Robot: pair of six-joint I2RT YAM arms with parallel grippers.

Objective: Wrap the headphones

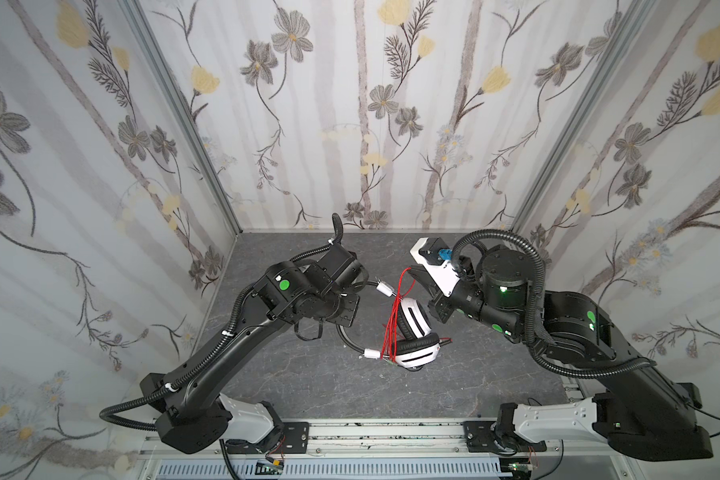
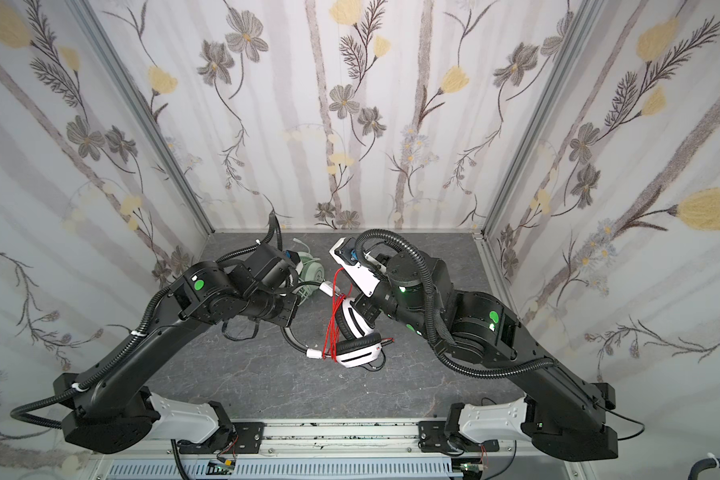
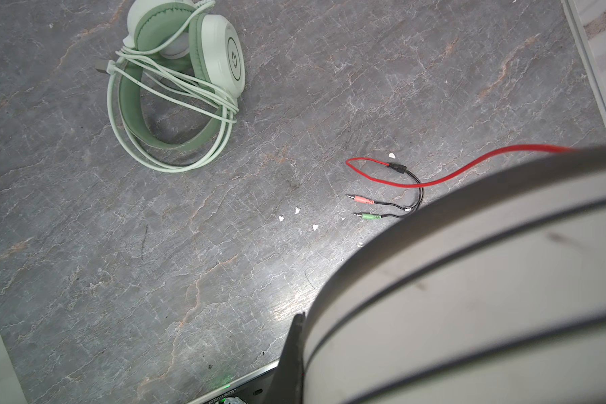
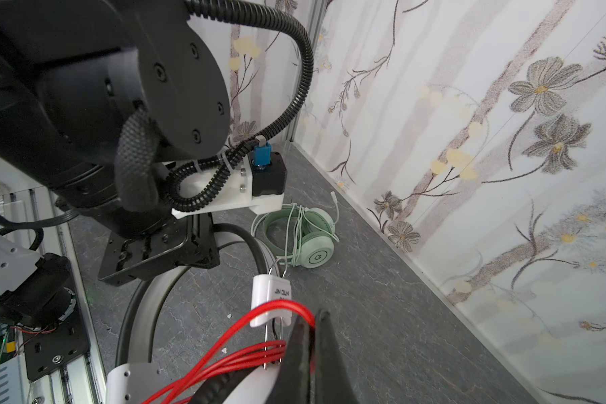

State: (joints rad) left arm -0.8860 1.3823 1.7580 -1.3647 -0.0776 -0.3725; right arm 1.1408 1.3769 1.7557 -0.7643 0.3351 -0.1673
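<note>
The white-and-black headphones (image 1: 416,318) (image 2: 356,326) hang above the table's middle, with several turns of red cord (image 1: 393,328) (image 2: 330,328) wound across them. My left gripper (image 3: 303,349) is shut on their white headband (image 3: 469,280), whose far end shows behind my left gripper (image 1: 346,308). My right gripper (image 4: 312,335) is shut on a loop of the red cord (image 4: 270,311) beside the white slider (image 4: 272,300). The cord's loose end with pink and green plugs (image 3: 364,208) lies on the table. The mint-green headphones (image 3: 175,87) (image 4: 308,238) (image 2: 310,270) lie at the back, with their pale cord wound round them.
Flowered walls (image 1: 371,124) close the grey stone table (image 1: 454,374) on three sides. A metal rail (image 1: 371,434) with both arm bases runs along the front. Small white crumbs (image 3: 296,210) lie on the table near the plugs.
</note>
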